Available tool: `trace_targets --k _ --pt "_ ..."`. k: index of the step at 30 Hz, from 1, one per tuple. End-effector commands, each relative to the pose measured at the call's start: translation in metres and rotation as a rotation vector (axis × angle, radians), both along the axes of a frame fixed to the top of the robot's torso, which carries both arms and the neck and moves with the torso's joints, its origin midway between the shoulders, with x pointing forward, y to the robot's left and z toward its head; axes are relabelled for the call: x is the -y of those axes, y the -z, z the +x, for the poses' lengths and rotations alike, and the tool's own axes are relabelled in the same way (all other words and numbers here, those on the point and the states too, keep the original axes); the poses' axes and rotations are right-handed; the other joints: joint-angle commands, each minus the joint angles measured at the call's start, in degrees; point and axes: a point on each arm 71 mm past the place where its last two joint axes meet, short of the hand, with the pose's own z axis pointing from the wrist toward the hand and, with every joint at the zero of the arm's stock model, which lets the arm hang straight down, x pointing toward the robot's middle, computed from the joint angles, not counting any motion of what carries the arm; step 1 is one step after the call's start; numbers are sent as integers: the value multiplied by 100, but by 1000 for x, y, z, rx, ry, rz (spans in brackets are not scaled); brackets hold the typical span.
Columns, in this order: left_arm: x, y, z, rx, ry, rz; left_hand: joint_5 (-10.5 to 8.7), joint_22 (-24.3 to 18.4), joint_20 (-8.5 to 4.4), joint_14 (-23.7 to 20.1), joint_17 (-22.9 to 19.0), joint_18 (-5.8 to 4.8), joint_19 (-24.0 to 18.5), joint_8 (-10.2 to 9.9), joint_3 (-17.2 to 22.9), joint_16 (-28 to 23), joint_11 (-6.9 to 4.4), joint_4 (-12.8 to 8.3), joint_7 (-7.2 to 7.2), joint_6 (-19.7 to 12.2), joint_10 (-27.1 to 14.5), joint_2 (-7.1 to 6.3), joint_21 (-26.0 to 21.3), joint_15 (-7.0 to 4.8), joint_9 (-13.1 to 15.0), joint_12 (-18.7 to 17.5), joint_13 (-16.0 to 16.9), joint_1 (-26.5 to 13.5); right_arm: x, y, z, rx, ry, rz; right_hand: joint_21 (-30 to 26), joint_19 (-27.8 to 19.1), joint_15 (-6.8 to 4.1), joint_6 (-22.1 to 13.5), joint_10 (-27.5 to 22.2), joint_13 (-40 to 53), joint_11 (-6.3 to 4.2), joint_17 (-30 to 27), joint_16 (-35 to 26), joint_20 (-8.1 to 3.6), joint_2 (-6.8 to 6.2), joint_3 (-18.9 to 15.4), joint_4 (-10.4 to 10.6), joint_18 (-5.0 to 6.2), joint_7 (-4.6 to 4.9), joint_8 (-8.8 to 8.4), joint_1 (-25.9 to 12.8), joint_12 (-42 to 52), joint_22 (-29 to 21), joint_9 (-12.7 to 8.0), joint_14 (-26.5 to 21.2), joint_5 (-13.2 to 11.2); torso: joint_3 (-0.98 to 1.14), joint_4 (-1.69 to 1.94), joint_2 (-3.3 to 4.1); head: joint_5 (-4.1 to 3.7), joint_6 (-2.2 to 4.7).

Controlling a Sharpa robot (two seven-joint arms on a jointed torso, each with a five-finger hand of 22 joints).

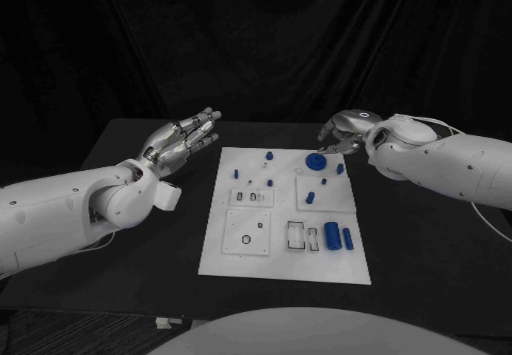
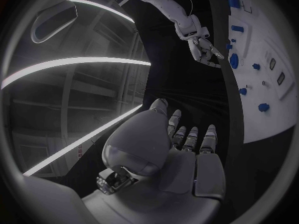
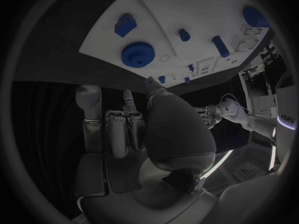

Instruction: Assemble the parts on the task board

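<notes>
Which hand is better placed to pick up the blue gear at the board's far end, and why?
Probably the right hand: it hovers just beside the blue gear on the task board. The left hand is open, off the board's other side.

White task board (image 1: pixel 280 255), blue gear (image 1: pixel 317 161) and blue cylinder (image 1: pixel 333 236), black table (image 1: pixel 427 244), silver left hand (image 1: pixel 183 138), white arms.
</notes>
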Motion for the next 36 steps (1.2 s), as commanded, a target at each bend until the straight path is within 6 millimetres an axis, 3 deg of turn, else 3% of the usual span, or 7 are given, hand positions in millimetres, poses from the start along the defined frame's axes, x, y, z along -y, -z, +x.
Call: trace_targets --k 1,10,15,36 --pt "2 0 -1 4 16 -14 17 10 48 -2 -5 55 -4 25 42 -21 47 -9 2 29 10 19 34 54 5 6 3 49 5 7 2 -49 79 -33 651 261 9 67 630 1505 27 1505 16 3 -106 60 145 -135 56 -16 -29 19 585 52 630 58 -8 5 4 -32 2" --pt "3 0 -1 3 21 -16 16 11 49 -2 -5 55 -2 23 45 -21 48 -9 4 21 9 21 36 56 4 5 3 51 3 14 3 -56 79 -69 1013 389 16 85 630 1505 40 1505 16 8 -269 86 237 -190 67 -15 -212 19 930 140 630 5 -20 41 1 -42 2" --pt "3 1 -1 3 20 -16 16 11 49 -2 -5 55 -2 23 45 -21 48 -9 4 21 9 21 36 56 4 5 3 51 1 17 2 -63 73 -76 1074 416 16 81 630 1505 41 1505 16 8 -279 100 226 -202 70 -16 -200 19 983 150 630 -7 -29 27 -5 -40 2" --pt "1 1 -1 0 19 -15 15 10 51 -2 -5 55 -3 25 51 -21 50 -11 6 25 10 22 35 60 4 6 3 56 -16 27 -5 -84 17 -63 1106 409 12 16 630 1505 32 1505 16 8 -341 142 207 -203 53 -41 -37 19 1040 202 630 -76 -26 25 -6 -19 2"
